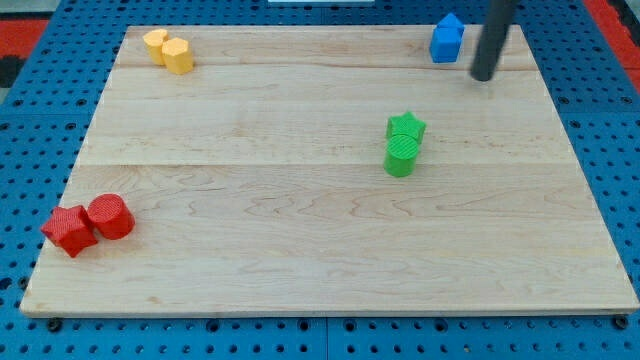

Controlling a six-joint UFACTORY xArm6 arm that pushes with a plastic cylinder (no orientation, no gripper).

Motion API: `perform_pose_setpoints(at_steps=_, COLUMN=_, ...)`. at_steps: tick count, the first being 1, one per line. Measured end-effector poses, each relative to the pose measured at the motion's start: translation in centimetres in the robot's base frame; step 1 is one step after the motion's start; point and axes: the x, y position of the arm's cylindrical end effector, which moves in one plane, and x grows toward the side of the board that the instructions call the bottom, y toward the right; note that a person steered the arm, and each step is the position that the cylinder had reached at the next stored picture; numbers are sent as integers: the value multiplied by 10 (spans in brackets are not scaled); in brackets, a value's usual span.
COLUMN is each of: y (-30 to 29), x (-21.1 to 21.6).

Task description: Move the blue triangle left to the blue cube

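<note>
blue blocks [447, 38] merged, shapes unclear, my tip [483, 75] just right

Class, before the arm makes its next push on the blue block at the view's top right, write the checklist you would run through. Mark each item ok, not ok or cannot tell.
1. Tip in view: ok. My tip stands just to the view's right of the blue block, slightly lower, and apart from it.
2. Tip on the correct side for a leftward push: ok.
3. Triangle and cube told apart: cannot tell. Only one blue mass shows.
4. Path along the view's top: ok. The yellow blocks sit far off at the top left.
5. Green star and green cylinder out of the path: ok, both lie lower down.
</note>
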Motion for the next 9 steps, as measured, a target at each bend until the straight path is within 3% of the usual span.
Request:
perform_pose_setpoints(at_steps=1, y=56, x=-2)
perform_pose_setpoints(at_steps=3, y=65, x=-106)
perform_pose_setpoints(at_steps=4, y=27, x=-107)
perform_pose_setpoints(at_steps=5, y=-59, x=-107)
perform_pose_setpoints(at_steps=7, y=-70, x=-104)
perform_pose_setpoints(at_steps=9, y=-58, x=-74)
